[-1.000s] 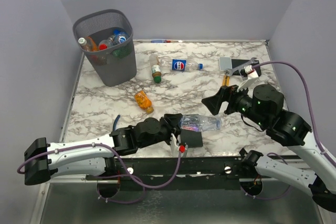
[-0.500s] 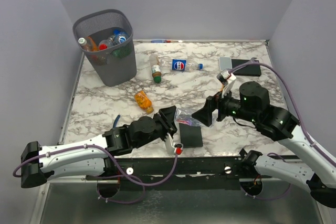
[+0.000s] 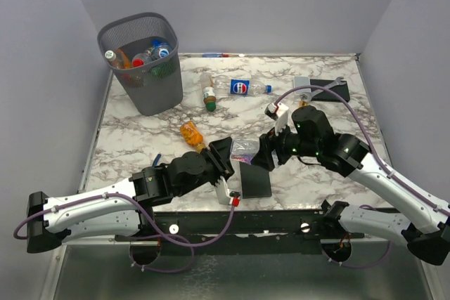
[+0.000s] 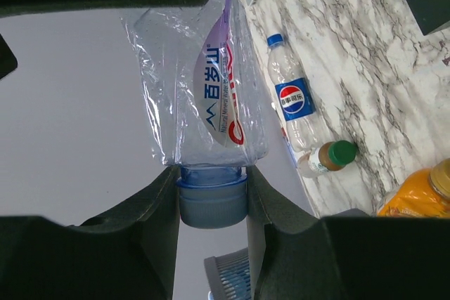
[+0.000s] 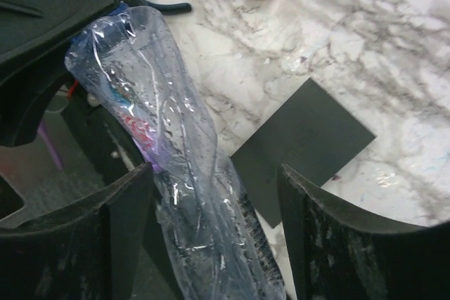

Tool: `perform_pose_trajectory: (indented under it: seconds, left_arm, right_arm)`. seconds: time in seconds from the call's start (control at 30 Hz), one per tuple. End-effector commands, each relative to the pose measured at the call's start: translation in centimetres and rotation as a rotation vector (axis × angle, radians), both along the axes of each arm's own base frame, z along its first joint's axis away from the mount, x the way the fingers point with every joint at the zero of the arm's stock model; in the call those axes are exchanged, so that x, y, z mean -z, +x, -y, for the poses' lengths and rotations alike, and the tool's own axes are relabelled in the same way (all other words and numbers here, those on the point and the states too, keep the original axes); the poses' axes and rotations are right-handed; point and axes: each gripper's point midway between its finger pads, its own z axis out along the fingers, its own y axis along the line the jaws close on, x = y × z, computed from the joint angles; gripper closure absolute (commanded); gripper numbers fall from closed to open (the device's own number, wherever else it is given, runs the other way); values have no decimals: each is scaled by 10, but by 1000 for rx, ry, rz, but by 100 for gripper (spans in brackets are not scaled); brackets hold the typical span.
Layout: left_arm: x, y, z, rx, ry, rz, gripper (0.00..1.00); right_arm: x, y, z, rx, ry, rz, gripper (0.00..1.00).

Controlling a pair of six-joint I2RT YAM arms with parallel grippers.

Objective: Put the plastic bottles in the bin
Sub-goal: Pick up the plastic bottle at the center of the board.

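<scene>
One marble worktop point(image 3: 232, 114) carried the whole job. At its far left corner stood the grey mesh bin point(image 3: 151, 93), upright, with several bottles point(image 3: 144, 57) already inside: white, red and blue caps and an orange body showed above the rim.

Near the front edge the two arms met over a black slab point(image 3: 254, 180). The left end effector point(image 4: 211, 194) was clamped on the blue cap point(image 4: 211, 205) of a crumpled clear bottle point(image 4: 204, 103), holding it off the worktop, a finger pressed to each side of the cap. The right end effector point(image 5: 214, 180) stood open astride the same bottle's body; one finger looked to be against the plastic, the other stood apart from it, so it had no grip.

Three more bottles lay on the worktop, well apart from the bin's mouth: a blue-labelled clear bottle point(image 3: 242, 88) near the far edge, a green-capped bottle point(image 3: 208, 94) just beside it, and an orange bottle point(image 3: 191, 135) nearer the middle.

By my reckoning the task was past halfway. Four bottles were left, counting the held one, which looked mid-handover.
</scene>
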Motion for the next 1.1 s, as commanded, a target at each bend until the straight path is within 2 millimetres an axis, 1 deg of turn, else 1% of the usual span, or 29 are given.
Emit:
perform_pose_trajectory:
  seconds: [0.0,0.1,0.2,0.37,0.4,0.47,0.53,0.57,0.6,0.67,0.7,0.73,0.77,0.83,0.9,0.93,1.0,1.07]
  left_arm:
    - [-22,-2,-3,7,-16,37,100]
    - [-25,-1,-4,6,-12,41,100]
    - [-30,-1,-4,5,-18,45,99]
    - [-40,-1,-6,-4,-55,36,81]
    - [-41,-1,-6,-6,-60,34,78]
    - [-42,-2,-6,-7,-73,24,76]
    - [-42,-2,-7,-12,-77,19,73]
    - [-41,-1,-7,-15,-77,16,70]
    - [-40,-1,-7,-18,-77,13,63]
    - [-39,-1,-7,-26,-88,0,5]
    - [-39,0,-7,-36,-100,-7,1]
    - [-43,1,-8,-51,-135,-20,1]
    - [-48,2,-8,-70,-192,-45,1]
    - [-65,6,-10,-125,-351,-102,1]
    - [-87,10,-16,-177,-534,-153,1]
    - [-97,12,-20,-204,-634,-187,1]
    - [-119,14,-29,-253,-890,-303,1]
    - [-137,14,-34,-292,-1132,-469,1]
  right_arm:
    - [10,-17,-3,-108,-6,-36,36]
    - [12,-21,-2,-128,-15,-44,55]
    - [11,-19,0,-116,-23,-31,69]
    - [-2,-15,2,-87,8,15,84]
    - [-4,-15,3,-85,14,21,88]
    - [-9,-14,3,-79,27,34,98]
    - [-11,-14,3,-71,37,38,100]
    - [-12,-13,3,-69,41,40,100]
    - [-12,-13,3,-61,44,42,100]
    - [-15,-8,6,-22,50,57,100]
    - [-18,-4,9,8,52,69,100]
    - [-21,2,13,56,51,84,100]
    - [-26,9,18,108,54,107,100]
    - [-42,23,33,232,77,174,100]
    - [-61,33,47,341,135,243,100]
    - [-72,35,53,376,174,275,100]
    - [-86,34,58,407,267,326,100]
    - [-94,30,57,395,362,360,100]
